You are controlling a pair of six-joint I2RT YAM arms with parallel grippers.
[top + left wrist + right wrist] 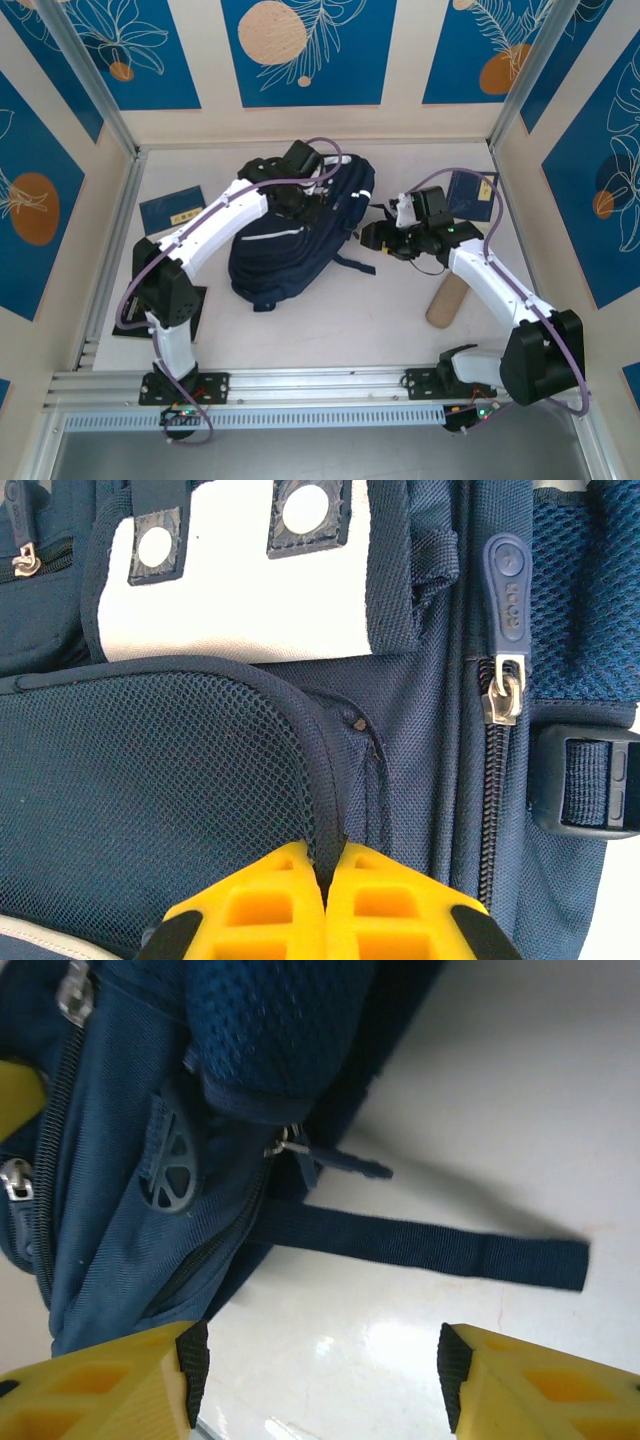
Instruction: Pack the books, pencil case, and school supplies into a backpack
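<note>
The backpack (283, 252) lies mid-surface, toward the far edge. The left end effector (326, 865) pinches a seam of its mesh pocket; the right end effector (315, 1365) stands spread beside its loose strap (420, 1245).

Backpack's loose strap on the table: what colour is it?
Dark navy. The strap shows best in the right wrist view.

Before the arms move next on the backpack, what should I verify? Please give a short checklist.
1. Left gripper shut on a seam of the large navy fabric backpack: ok.
2. Right gripper open, empty, beside the backpack: ok.
3. Main compartment open: cannot tell; the metal-slider zipper looks closed.
4. Right gripper's path free: not ok; a loose navy webbing strap lies ahead on the white table.
5. Thin dark rectangular books packed: not ok; they lie on the table.
</note>
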